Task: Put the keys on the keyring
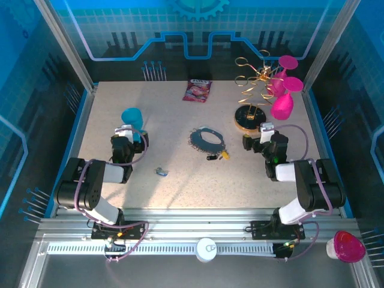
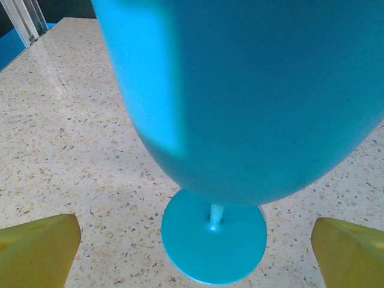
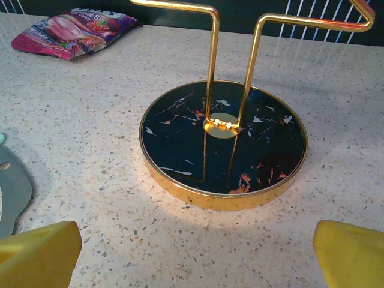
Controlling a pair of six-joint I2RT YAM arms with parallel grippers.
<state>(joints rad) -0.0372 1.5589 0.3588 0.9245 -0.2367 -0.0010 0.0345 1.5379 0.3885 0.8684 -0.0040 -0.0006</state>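
Both tools gape wide and empty: the left tool [image 1: 133, 133] before a blue goblet [image 1: 132, 116], the right tool [image 1: 259, 133] before a gold rack [image 1: 249, 117]. The keyring [image 1: 207, 139] lies midway on the table [image 1: 174, 126], keys [image 1: 217, 156] just beside its near edge.

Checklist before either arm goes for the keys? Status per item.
1. Open and empty, left gripper and right gripper: ok.
2. Dark bluish-grey beaded keyring loop lies free mid-table: ok.
3. Yellow-headed key and black-headed key beside the loop's near edge: ok.
4. Blue-headed key located, apart, nearer the left arm: ok.
5. Left approach clear: not ok, upright cyan plastic goblet directly ahead.
6. Right approach clear: not ok, gold wire rack's black marbled base directly ahead.
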